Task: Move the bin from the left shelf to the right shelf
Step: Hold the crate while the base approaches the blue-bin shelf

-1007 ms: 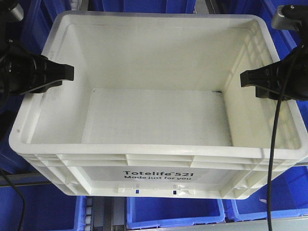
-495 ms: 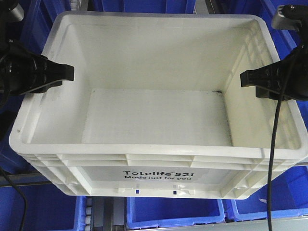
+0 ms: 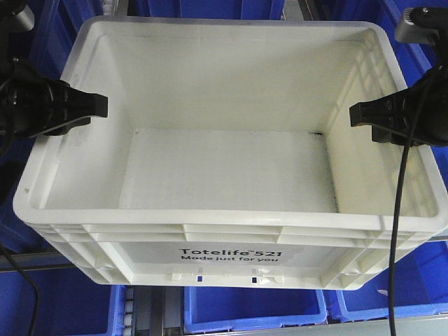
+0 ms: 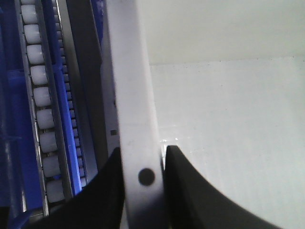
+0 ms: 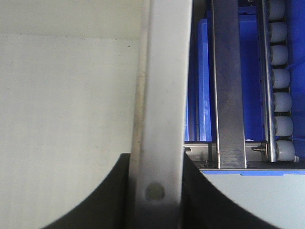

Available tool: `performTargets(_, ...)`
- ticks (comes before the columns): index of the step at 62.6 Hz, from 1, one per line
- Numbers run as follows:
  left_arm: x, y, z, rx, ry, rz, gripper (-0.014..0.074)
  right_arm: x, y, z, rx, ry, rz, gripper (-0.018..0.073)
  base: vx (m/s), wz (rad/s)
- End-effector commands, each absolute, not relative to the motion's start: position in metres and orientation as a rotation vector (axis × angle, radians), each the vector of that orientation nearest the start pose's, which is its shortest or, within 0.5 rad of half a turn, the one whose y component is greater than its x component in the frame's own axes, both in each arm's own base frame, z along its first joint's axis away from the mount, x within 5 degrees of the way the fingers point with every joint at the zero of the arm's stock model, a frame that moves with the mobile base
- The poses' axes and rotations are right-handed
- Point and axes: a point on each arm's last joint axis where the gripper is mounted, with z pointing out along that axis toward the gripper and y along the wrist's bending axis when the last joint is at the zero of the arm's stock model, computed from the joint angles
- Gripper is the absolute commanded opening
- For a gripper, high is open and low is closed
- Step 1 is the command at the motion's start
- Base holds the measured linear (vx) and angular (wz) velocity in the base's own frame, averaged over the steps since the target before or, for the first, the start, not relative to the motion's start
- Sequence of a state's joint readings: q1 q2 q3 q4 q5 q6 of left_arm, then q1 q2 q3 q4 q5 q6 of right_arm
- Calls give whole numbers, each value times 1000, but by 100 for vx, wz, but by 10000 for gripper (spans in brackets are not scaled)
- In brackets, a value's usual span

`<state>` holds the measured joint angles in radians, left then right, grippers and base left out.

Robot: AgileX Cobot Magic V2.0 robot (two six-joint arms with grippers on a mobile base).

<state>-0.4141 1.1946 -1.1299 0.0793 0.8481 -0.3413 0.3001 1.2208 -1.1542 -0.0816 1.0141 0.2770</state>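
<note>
Carrying step, I judge: the left gripper [image 3: 94,106] and right gripper [image 3: 358,115] each clamp a side rim of the bin [image 3: 231,245], which fills mid-frame above blue bins [image 3: 255,308]. Next calls for level, matched sideways travel. It looks white, empty, ribbed-rimmed, black-printed

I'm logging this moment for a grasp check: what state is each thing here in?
bin: upright, empty, gripped on both side rims.
left claw: shut on the bin's left rim.
right claw: shut on the bin's right rim.
blue bins: below the bin; contents hidden.
</note>
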Motion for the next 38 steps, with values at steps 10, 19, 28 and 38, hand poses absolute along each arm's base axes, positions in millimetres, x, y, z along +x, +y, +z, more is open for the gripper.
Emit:
performTargets(10,223,-89,388,158,2226,-259,-6,232,56,379,-90,2378,61,-4,0,0)
performTargets(19,223,-89,388,159,2226,-259,-6,233,57,380,-91,2366,65,-4,0,0)
performTargets(28,224,-90,390,159,2197,-272,-6,234,55,381,-105,2354,33,-4,0,0)
performTargets(38,226,-94,395,145,2146,-330,-6,238,51,385,-109,2290,-28,-4,0,0)
